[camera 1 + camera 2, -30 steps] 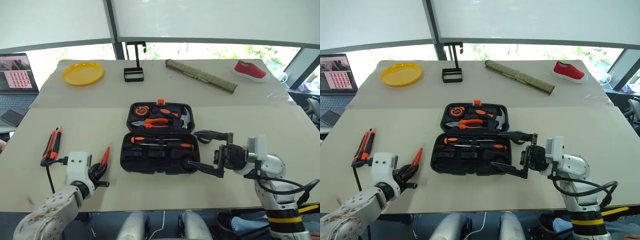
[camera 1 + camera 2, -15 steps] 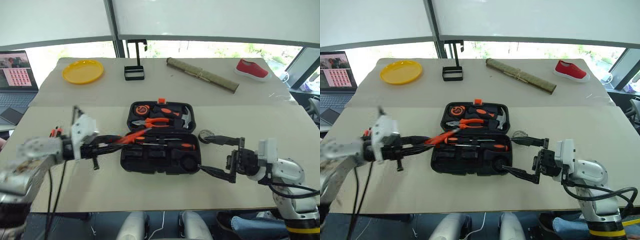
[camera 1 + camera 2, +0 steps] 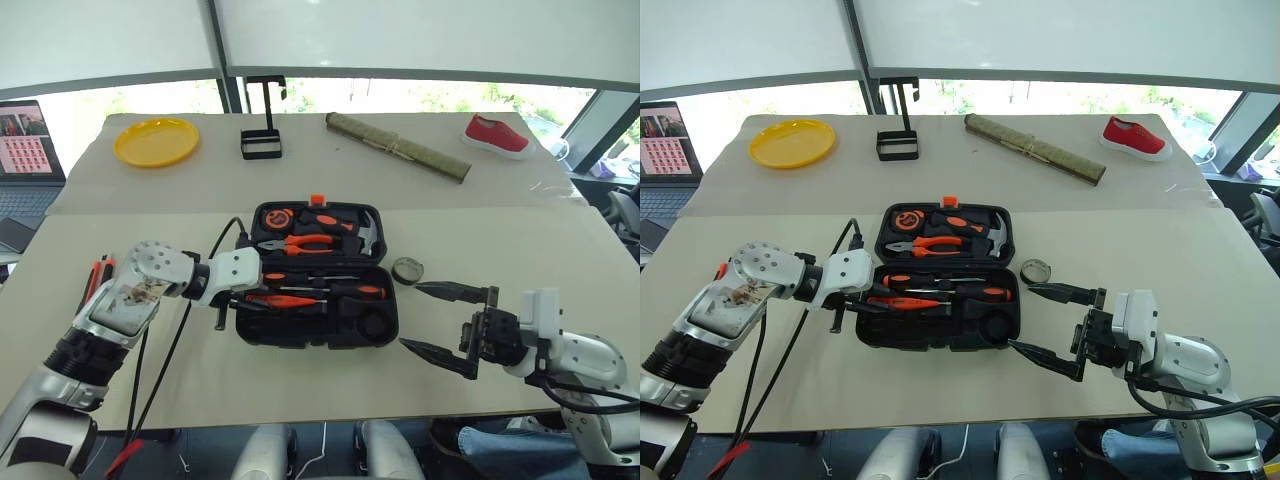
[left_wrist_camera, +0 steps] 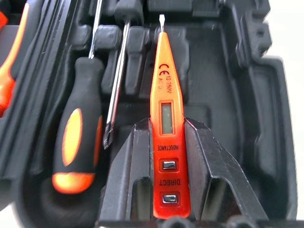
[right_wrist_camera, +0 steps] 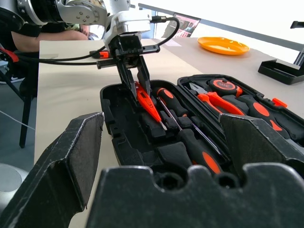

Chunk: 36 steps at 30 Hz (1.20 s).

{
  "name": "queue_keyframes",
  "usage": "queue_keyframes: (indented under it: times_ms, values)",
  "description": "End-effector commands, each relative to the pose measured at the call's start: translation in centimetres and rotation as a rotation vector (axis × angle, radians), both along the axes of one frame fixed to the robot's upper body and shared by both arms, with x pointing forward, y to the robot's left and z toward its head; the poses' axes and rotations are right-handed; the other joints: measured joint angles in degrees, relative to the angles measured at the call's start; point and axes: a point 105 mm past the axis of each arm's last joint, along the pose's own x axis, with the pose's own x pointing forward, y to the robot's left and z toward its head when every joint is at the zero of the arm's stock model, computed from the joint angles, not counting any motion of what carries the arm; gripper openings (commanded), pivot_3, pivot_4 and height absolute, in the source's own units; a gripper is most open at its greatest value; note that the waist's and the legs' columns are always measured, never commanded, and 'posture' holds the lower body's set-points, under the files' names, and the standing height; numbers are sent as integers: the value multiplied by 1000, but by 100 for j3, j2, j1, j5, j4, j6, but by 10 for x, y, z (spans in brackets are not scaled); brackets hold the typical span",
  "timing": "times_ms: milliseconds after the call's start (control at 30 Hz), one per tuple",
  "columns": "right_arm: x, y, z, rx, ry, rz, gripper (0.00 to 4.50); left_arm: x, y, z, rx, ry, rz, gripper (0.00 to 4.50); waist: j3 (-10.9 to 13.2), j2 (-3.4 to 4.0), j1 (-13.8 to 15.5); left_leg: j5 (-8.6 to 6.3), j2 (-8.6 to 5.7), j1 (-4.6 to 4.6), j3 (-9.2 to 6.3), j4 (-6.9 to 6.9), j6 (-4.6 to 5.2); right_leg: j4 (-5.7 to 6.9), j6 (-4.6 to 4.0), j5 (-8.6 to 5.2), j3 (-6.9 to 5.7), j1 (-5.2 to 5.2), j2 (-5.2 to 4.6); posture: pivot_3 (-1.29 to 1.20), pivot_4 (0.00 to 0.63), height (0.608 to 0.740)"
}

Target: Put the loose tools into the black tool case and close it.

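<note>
The black tool case (image 3: pixel 318 330) lies open at the table's middle. My left gripper (image 3: pixel 250 299) is shut on the slim orange tester screwdriver (image 4: pixel 166 118) and holds it low over the case's near half, tip toward the moulded slots. Beside it, two orange-black-handled screwdrivers (image 3: pixel 368 292) lie in the case. A small dark roll of tape (image 3: pixel 407 270) sits on the table just right of the case. The utility knife (image 3: pixel 97 277) lies at the left, partly hidden behind my left arm. My right gripper (image 3: pixel 412 317) stands open, right of the case, with nothing between its fingers.
Pliers (image 3: pixel 300 243), a hammer (image 3: pixel 366 234) and a tape measure (image 3: pixel 279 216) sit in the case's lid. At the far edge are a yellow plate (image 3: pixel 156 141), a black wire stand (image 3: pixel 260 140), a bamboo roll (image 3: pixel 398 147) and a red shoe (image 3: pixel 497 136). A laptop (image 3: pixel 28 130) is at the far left.
My left arm has swung from the table left of the case to over its near half, carrying the tester screwdriver. My right gripper has drawn back to the right, uncovering the roll of tape.
</note>
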Motion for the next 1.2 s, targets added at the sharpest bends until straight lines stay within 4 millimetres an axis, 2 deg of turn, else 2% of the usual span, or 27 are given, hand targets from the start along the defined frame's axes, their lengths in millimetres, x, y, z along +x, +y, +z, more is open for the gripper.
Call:
queue_keyframes:
  times_ms: [33, 267, 500, 567, 633, 767, 933, 1067, 1100, 1167, 1200]
  values:
    - [-3, 2, 10, 24, -40, 7, 4500, 3, -2, -2, 26, -14, -9, 466, 1, -1, 5, -1, 0, -1, 0, 3, 1, 1, 1, 0, 0, 0, 0, 0, 150, 740]
    - [-2, 3, 8, 28, -34, 17, 4500, 4, -12, -8, 42, -8, -27, 466, 0, -1, 13, -1, -1, -3, -1, 5, 2, 3, 2, 0, -1, 1, -1, 0, 150, 740]
    - [-2, 4, 7, 32, -29, 28, 4500, 2, -14, -13, 97, 44, -21, 466, 0, -1, 59, 3, -7, 0, -3, 13, 11, 3, 11, 3, -2, 12, -6, 0, 150, 740]
    - [-2, 4, 7, 33, -28, 29, 4500, 0, -16, -12, 72, 66, -12, 1489, 0, -1, 50, 3, -7, 3, -2, 13, 11, 3, 12, 4, -1, 14, -5, 0, 150, 740]
    - [-2, 4, 7, 35, -28, 30, 4500, -3, -15, -9, 56, 77, -16, 2170, 0, -1, 20, 3, -6, 3, -2, 13, 11, 4, 12, 4, -1, 12, -4, 0, 150, 740]
    - [-2, 4, 6, 38, -19, 36, 4500, 4, -19, 12, -49, 6, -7, 3631, 1, -2, -9, 3, -2, -3, -2, 11, 11, 8, 10, 4, 2, 0, -1, 0, 150, 740]
    - [-1, 4, 3, 39, 0, 40, 4500, 10, -21, 35, -171, -61, -13, 3631, 1, -2, 0, 4, -4, -6, -3, 16, 10, 12, 9, 5, 0, 0, -4, 0, 150, 740]
    - [-1, 3, 3, 42, 6, 37, 4500, 12, -19, 41, -259, -55, 10, 3631, 1, -2, -3, 4, -6, -6, -2, 16, 11, 10, 10, 5, 1, -1, -5, 0, 150, 740]
    - [-1, 4, 2, 43, 7, 36, 4500, 11, -19, 40, -276, -51, 7, 3117, 1, -2, -3, 4, -5, -6, -2, 16, 10, 11, 10, 5, 1, -1, -5, 0, 150, 740]
    - [-1, 4, 2, 44, 7, 33, 4500, 8, -19, 34, -291, -42, -10, 2551, 1, -2, -4, 4, -5, -6, -2, 16, 10, 12, 10, 5, 1, -1, -5, 0, 150, 740]
    - [0, 4, 2, 47, 6, 29, 4500, 8, -20, 31, -309, -40, -7, 2084, 0, -2, -4, 4, -5, -6, -2, 16, 10, 11, 10, 5, 1, -1, -4, 0, 150, 740]
